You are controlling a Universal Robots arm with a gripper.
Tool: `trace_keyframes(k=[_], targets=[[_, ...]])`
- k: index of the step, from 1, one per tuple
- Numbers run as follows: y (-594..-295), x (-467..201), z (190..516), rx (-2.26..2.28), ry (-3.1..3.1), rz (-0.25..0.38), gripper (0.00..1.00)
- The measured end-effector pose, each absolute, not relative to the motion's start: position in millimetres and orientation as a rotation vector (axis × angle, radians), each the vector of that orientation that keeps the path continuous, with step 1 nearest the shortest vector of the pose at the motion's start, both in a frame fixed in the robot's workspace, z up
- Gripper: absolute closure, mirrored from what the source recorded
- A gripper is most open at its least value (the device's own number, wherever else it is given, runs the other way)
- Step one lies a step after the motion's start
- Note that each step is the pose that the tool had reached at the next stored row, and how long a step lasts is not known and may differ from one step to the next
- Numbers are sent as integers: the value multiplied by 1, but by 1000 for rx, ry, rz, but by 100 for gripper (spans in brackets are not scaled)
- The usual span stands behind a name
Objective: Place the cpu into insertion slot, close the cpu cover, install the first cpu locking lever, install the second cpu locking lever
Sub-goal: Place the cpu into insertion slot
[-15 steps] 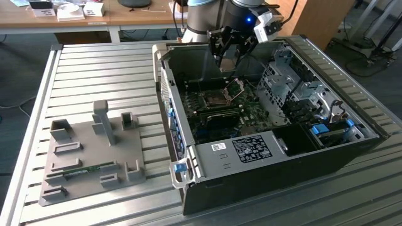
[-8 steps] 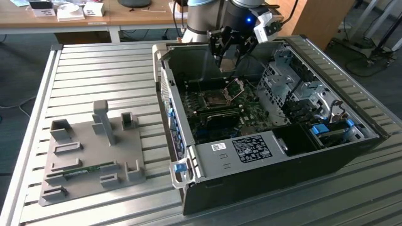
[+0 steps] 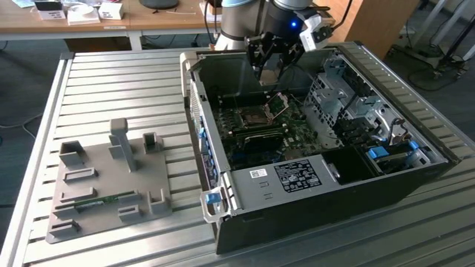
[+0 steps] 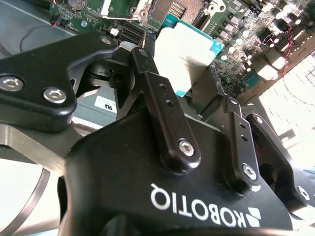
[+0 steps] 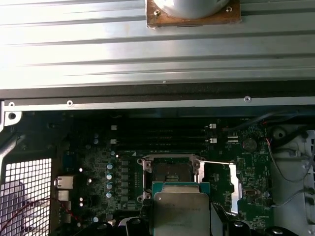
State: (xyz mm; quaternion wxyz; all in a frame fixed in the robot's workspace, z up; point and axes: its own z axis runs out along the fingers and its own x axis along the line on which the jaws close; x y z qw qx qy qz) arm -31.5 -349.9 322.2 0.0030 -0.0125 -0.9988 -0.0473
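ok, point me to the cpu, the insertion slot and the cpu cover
cpu (image 5: pixel 181 214): first wrist view, on its silvery metal top.
insertion slot (image 5: pixel 171 173): first wrist view, on the dark socket centre.
cpu cover (image 3: pixel 277 103): exterior view, on the raised frame.

Caption: one high overview and two cameras riding at the wrist.

The exterior view looks down at a slant from well above the desk (image 3: pixel 111 83) and takes in the whole open computer case (image 3: pixel 326 189). The first wrist view faces down onto the motherboard (image 5: pixel 98 167) from nearer. The second wrist view sits tight behind the end effector (image 4: pixel 189 73), looking along its black links. Both wrist views share the cpu (image 5: pixel 181 211) (image 4: pixel 187 44) and the insertion slot (image 5: pixel 171 172) (image 4: pixel 172 7).
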Motion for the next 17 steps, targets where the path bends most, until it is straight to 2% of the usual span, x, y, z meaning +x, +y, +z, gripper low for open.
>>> trace_keyframes(k=[17], targets=[[-350,-31,316,-39,-3132,-148,46]])
